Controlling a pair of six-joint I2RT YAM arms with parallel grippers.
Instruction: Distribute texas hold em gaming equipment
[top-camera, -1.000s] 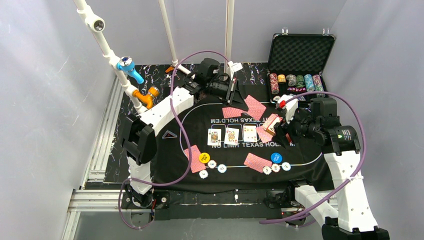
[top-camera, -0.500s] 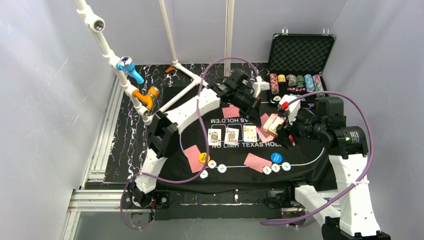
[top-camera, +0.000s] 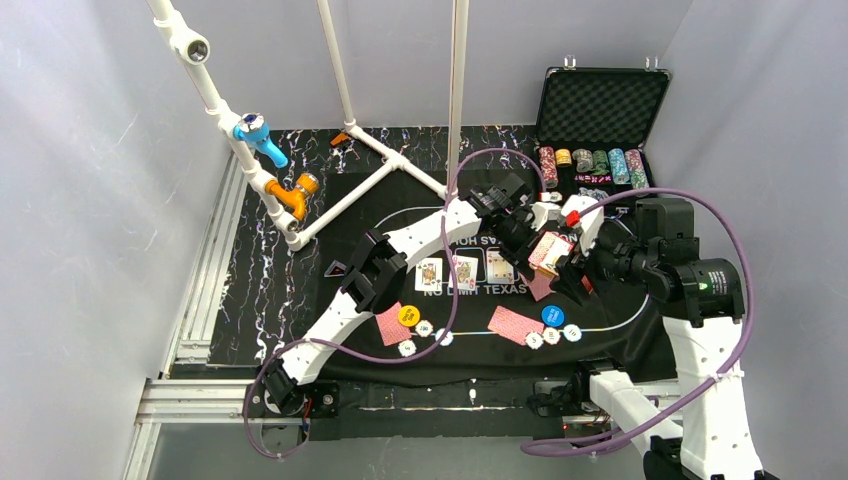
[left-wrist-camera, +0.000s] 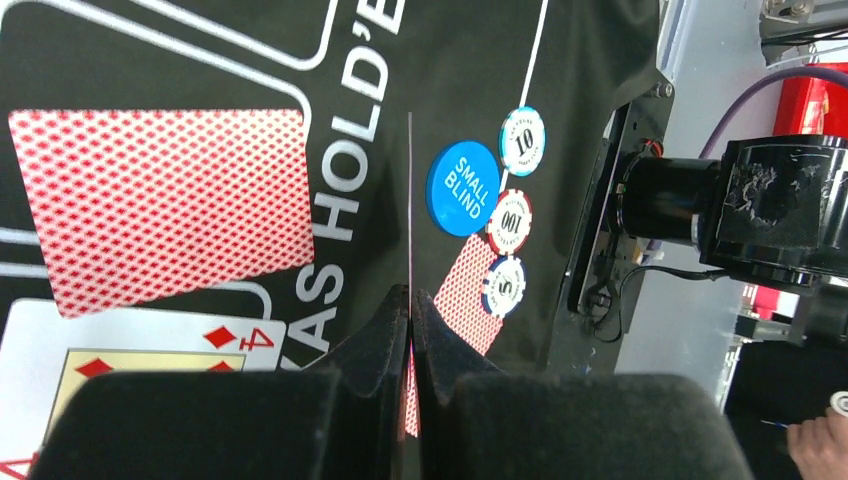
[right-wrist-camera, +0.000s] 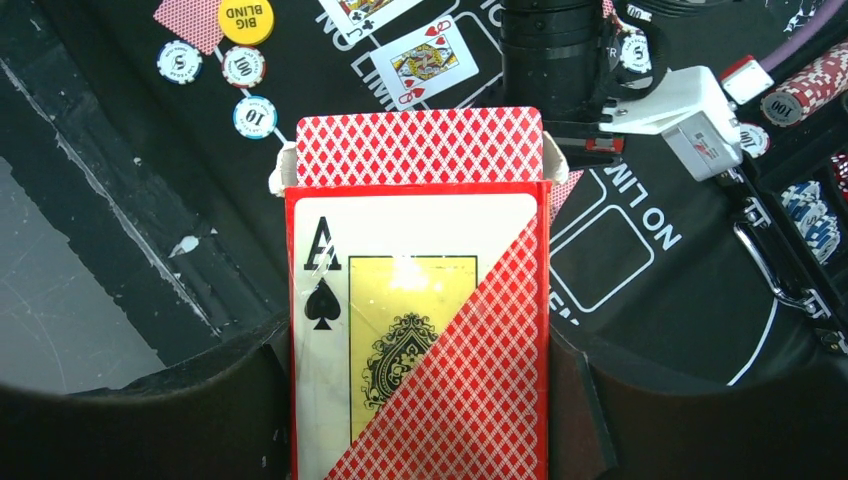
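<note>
My right gripper (top-camera: 562, 262) is shut on a red card box (right-wrist-camera: 420, 300) with an ace of spades printed on it; a red-backed card (right-wrist-camera: 420, 145) sticks out of its top. My left gripper (top-camera: 522, 232) reaches across to that box and is shut on a single playing card (left-wrist-camera: 410, 200), seen edge-on between its jaws (left-wrist-camera: 411, 300). On the mat lie three face-up cards (top-camera: 463, 270), red-backed cards (top-camera: 392, 322) (top-camera: 515, 325), a yellow button (top-camera: 408, 316), a blue small-blind button (left-wrist-camera: 463, 188) and pale chips (top-camera: 552, 337) (top-camera: 425, 328).
An open black case (top-camera: 600, 110) with chip stacks (top-camera: 590, 163) stands at the back right. A white pipe frame (top-camera: 260, 150) with coloured fittings crosses the back left. The black felt mat (top-camera: 600, 310) covers the middle, and purple cables loop over both arms.
My left arm has swung from the back middle of the mat to the right, up to the card box in my right gripper. The right gripper has shifted slightly.
</note>
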